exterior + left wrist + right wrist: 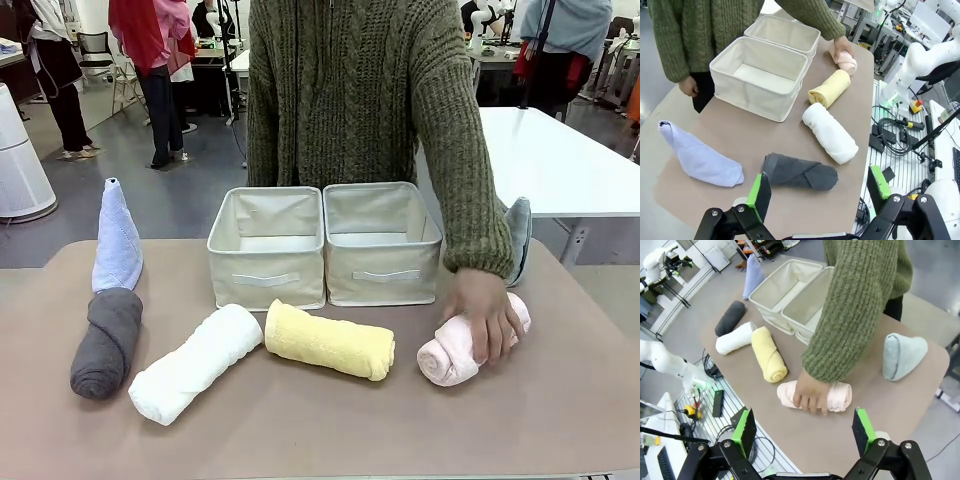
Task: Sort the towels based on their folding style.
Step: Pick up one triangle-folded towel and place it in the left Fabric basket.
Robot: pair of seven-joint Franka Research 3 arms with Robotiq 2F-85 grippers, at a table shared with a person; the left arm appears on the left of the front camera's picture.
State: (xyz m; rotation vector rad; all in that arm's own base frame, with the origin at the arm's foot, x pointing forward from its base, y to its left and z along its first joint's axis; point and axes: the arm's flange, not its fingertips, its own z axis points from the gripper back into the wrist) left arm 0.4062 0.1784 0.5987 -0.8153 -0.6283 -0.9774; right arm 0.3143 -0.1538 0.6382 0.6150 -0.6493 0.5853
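No text, label or number can be read.

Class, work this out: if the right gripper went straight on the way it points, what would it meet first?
Probably the person's hand lying on the pink towel, just ahead of the open right gripper; depth is hard to judge.

The front camera sits low at the near edge of the table (300, 440), facing the person (360, 90). The wrist cameras look down from higher, off opposite ends. All three share the bins (268, 262), upper centre, and the pink towel (447, 360).
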